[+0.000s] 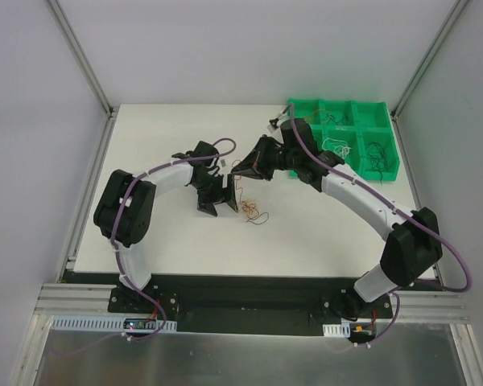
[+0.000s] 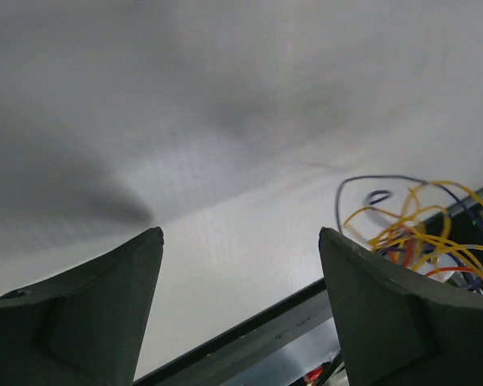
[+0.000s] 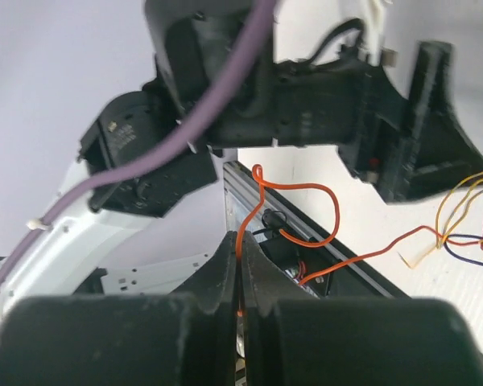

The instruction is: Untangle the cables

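Most of the work looks undone to me: the cables [image 1: 251, 211] lie as one small curly bunch on the desk [image 1: 177, 241], near its middle and just beside both tools, with orange, yellow, red and dark strands looped through each other. My right tool [image 3: 241, 249] has its jaws fully closed on a single orange wire [image 3: 290, 186], which rises from the pinch, arcs over and trails off toward the bunch, so I judge one strand is being drawn out and is not yet free. My left tool [image 2: 240, 237] stands wide open with nothing between its fingers, and the bunch shows just off its right finger. Over at the far right corner sits a green tray [image 1: 336, 103], and a pale strand and some dark ones seem to lie in separate compartments, which I take as the part already sorted, though they are too small to be sure. What hampers me is crowding: the two tools are close together over the bunch, and the left one sits right next to the stretched orange wire.
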`<act>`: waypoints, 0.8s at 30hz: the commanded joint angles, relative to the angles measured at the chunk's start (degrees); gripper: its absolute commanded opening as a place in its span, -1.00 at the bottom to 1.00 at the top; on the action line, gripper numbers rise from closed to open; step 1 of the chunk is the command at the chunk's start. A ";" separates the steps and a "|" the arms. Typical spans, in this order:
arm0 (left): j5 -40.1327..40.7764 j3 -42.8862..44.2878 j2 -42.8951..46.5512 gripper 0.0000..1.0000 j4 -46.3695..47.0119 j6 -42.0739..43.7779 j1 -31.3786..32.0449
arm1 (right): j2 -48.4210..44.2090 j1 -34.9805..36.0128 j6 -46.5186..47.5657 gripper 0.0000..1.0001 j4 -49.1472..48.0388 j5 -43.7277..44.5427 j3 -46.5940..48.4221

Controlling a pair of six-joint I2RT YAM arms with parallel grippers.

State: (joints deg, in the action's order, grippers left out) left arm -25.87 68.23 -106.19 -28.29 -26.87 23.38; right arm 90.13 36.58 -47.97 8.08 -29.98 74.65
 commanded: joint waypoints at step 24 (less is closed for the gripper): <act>-12.19 -11.72 39.23 0.83 23.20 2.44 0.62 | -3.38 0.78 -3.01 -0.99 5.28 0.18 16.92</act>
State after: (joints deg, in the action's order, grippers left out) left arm -39.72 51.90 -63.83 -9.04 -26.26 21.87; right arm 86.91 36.69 -48.42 14.90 -28.75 87.33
